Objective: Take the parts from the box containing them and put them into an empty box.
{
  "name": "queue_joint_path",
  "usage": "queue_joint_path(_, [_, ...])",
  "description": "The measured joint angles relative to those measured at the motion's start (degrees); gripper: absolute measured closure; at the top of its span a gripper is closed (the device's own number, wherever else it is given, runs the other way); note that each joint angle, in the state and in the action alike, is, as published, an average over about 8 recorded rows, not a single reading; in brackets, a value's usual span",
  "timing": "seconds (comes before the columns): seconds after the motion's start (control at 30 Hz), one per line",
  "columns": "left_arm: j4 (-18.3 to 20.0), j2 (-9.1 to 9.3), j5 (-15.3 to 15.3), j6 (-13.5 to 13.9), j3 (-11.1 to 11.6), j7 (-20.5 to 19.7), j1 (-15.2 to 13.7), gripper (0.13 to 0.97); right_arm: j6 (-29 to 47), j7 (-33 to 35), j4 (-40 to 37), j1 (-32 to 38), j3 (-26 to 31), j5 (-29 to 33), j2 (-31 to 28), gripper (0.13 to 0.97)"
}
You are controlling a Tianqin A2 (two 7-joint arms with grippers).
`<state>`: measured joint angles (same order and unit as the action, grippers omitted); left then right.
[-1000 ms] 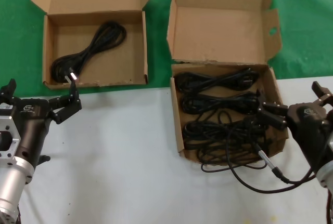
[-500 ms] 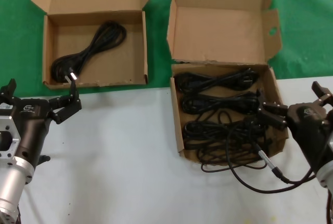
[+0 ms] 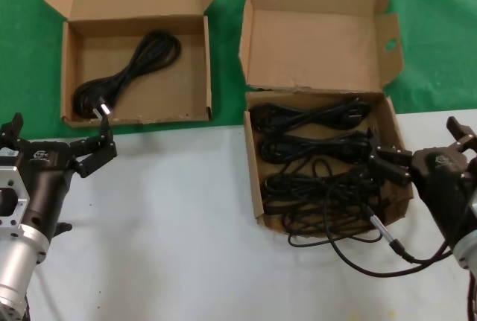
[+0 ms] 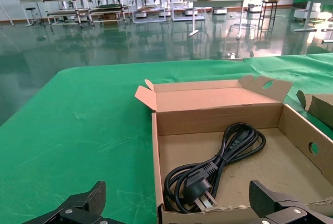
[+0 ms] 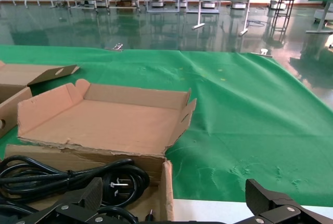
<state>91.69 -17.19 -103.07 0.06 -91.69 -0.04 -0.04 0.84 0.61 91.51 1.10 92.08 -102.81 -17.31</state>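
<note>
Meanwhile the right gripper (image 3: 417,150) hovered spread wide at the right edge of the squarish box (image 3: 255,187) packed with bundled cords (image 3: 313,146), while the left gripper (image 3: 58,138), also wide apart, waited just before the wider box (image 3: 207,68) holding one cord (image 3: 134,68).

White table (image 3: 171,217), green cloth (image 3: 22,53): wide box (image 3: 71,75), squarish box (image 3: 254,179).

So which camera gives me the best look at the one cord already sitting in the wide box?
The left wrist view: the cord lies in the box close up, plug and prongs toward the camera. The head view shows the whole cord from above, but smaller. The right wrist view doesn't show it, only the squarish box's cords.
</note>
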Motion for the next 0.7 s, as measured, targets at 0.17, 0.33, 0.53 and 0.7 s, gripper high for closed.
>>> queue_joint_path(0.17, [0.0,0.0,0.0,0.0,0.0,0.0,0.0,0.132,0.0,0.0,0.0,0.0,0.0,0.0,0.0,0.129])
queue_joint_path(0.33, [0.0,0.0,0.0,0.0,0.0,0.0,0.0,0.132,0.0,0.0,0.0,0.0,0.0,0.0,0.0,0.129])
queue_joint_path(0.53, [0.0,0.0,0.0,0.0,0.0,0.0,0.0,0.132,0.0,0.0,0.0,0.0,0.0,0.0,0.0,0.129])
queue_joint_path(0.7, [0.0,0.0,0.0,0.0,0.0,0.0,0.0,0.132,0.0,0.0,0.0,0.0,0.0,0.0,0.0,0.129])
